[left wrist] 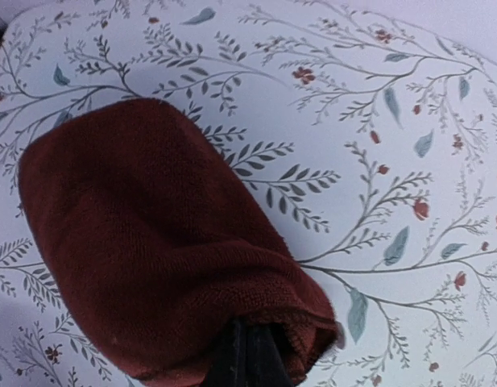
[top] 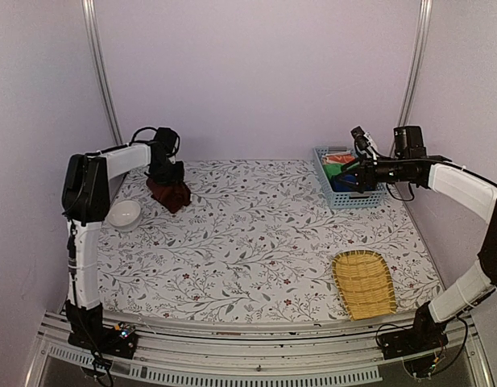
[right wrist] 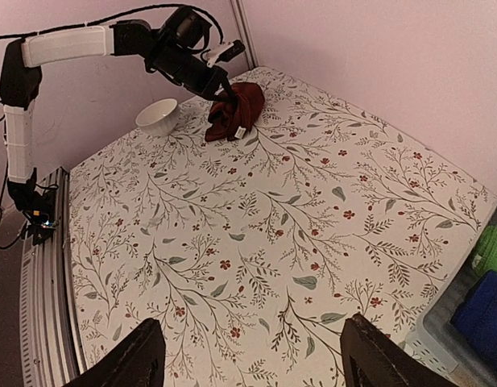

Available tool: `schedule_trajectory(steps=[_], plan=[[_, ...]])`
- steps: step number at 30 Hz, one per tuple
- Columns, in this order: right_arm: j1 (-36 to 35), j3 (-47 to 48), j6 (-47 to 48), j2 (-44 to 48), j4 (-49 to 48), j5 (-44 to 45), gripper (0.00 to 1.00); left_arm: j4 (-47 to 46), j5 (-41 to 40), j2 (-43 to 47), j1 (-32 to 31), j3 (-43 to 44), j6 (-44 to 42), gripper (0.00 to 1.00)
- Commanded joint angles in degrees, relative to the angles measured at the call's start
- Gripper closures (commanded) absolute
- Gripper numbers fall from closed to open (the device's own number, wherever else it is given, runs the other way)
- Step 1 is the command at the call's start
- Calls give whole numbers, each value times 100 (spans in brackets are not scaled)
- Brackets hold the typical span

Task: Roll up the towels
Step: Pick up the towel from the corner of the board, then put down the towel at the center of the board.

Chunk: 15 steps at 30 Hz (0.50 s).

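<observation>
Left gripper [right wrist: 226, 93] pinching the red towel [left wrist: 159, 242] at far-left of table [top: 256, 242].
Towel bunched, lower end on the tabletop, near white bowl [top: 124, 214]. Right gripper [right wrist: 252, 351] spread wide, holding nothing, beside blue basket [top: 357, 199].

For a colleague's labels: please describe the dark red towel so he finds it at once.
Find the floral tablecloth's far left corner. Beside the round white bowl, the left gripper holds a bunched dark red towel, the only cloth outside the blue basket.
</observation>
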<state>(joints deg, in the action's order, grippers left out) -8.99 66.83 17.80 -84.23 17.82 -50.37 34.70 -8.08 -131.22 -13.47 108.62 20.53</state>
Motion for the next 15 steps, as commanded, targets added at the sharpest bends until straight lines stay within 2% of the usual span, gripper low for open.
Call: schedule_trajectory(steps=[1, 4, 7, 10, 15], plan=[[-15, 135, 16, -108, 7, -239, 24, -139, 478, 1141, -588, 374, -439, 100], [-16, 527, 105, -146, 295, -189, 26, -237, 587, 2144, -1164, 456, -514, 100], [-50, 835, 151, -132, 507, -143, 28, -776, 743, 3195, -1724, -17, -485, 100], [-144, 1014, 237, -142, 666, -138, 30, -1281, 1275, 3831, -1860, -930, -57, 100], [-352, 962, 486, -243, 873, -4, 34, -2191, 2024, 4365, -1867, -3058, 493, 100]])
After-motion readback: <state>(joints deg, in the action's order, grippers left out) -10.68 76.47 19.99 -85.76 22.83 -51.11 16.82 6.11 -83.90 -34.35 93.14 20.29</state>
